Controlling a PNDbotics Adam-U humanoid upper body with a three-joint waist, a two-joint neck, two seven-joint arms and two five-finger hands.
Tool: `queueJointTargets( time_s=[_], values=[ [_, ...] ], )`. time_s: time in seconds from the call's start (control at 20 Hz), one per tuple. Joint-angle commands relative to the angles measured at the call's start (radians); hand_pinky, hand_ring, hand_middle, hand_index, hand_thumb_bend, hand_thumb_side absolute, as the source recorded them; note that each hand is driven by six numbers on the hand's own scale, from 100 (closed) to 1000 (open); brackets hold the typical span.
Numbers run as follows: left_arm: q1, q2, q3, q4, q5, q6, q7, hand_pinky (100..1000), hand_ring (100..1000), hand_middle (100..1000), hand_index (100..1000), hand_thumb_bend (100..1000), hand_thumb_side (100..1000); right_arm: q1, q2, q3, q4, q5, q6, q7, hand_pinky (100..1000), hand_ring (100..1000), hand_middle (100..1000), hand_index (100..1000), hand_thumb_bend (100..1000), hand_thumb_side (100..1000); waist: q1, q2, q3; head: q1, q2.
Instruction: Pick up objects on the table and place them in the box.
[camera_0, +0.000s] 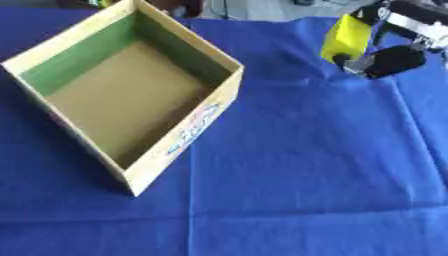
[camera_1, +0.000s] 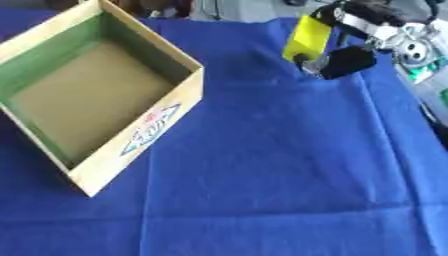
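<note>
Right hand (camera_1: 350, 57) in from the upper right corner, fingers curled round a chunky yellow object (camera_1: 307, 38), pinching it between black fingertips and thumb. Object held tilted, upper end away from the camera, lower edge hanging clear above the blue tablecloth (camera_0: 297, 165); too little detail to say more than yellow, chunky and roughly cube-shaped. Open cardboard box (camera_0: 229, 87) well apart to the left, set askew on the cloth with one corner toward the camera, brown floor bare, green on the inner walls, a printed logo on the near outer wall. Nothing visible inside. Left hand nowhere in either view. No other loose objects visible on the cloth in these views. Judged step: carry phase, object already lifted and not yet over the box. Next move, by the look of it: a sweep leftward across the cloth, high enough to clear the box's near right wall, then a stop above the brown floor before spreading the fingers. Worth watching: the tilt of the object, since a chunky piece entering at an angle could catch on the rim or come to rest leaning against a wall; lowering partway inside before release would likely settle it flat.
</note>
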Motion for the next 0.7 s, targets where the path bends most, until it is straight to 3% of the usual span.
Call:
queueJointTargets(
  time_s=[0.05,0.3,0.7],
  values=[
    [-0.002,0.007,-0.002,-0.008,0.005,0.003,0.0,291,447,490,625,100,901,-0.025,-0.048,-0.019,-0.064,-0.037,0.009,-0.018,570,723,418,501,100,445,-0.004,-0.04,-0.001,-0.001,0.012],
    [0.0,0.012,-0.001,-0.008,0.009,0.004,0.001,291,447,490,625,100,898,-0.046,-0.042,-0.011,-0.135,-0.076,0.028,-0.026,561,721,408,492,100,444,-0.007,-0.056,0.01,-0.005,0.024],
    [-0.005,0.021,-0.011,-0.008,0.023,0.005,-0.007,293,447,490,626,100,892,-0.179,0.076,0.043,-0.15,-0.066,0.073,-0.019,543,726,400,483,100,420,-0.029,-0.094,0.075,-0.044,0.045]
  ],
)
